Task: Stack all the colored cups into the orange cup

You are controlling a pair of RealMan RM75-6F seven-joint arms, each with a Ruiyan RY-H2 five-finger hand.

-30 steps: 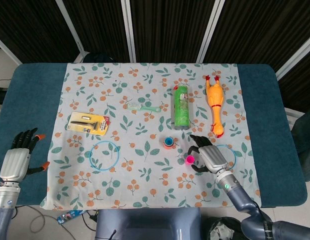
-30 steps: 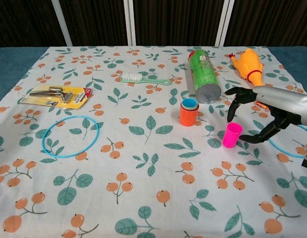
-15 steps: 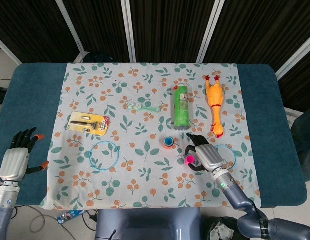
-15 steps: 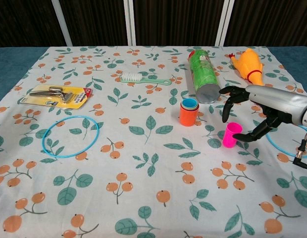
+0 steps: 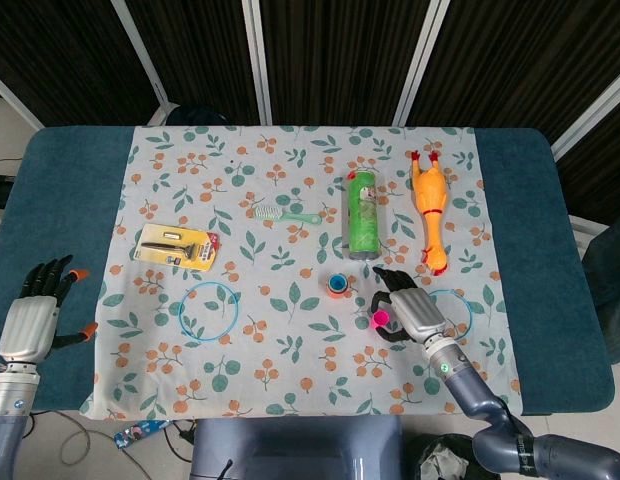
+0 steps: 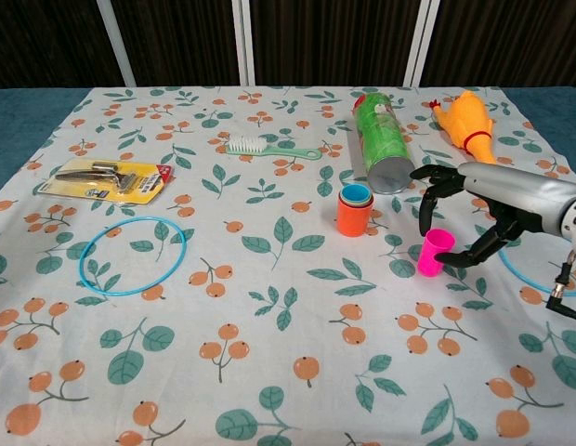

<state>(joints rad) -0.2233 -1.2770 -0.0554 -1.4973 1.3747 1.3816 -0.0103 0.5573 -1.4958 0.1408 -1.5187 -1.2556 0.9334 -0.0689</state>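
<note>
The right hand [image 6: 478, 209] has edged leftward around the pink cup [image 6: 435, 252], fingers [image 6: 425, 212] spread, not yet gripping. The cup remains unstacked, apart from the orange cup [image 6: 354, 216]. The left hand [image 5: 35, 315] rests open, empty.

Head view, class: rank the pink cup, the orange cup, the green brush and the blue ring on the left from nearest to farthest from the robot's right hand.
From the right hand:
1. Pink cup, right at its fingertips.
2. Orange cup, just up and to the left.
3. Green brush, farther up the cloth.
4. Blue ring, far left, beyond the brush.
</note>
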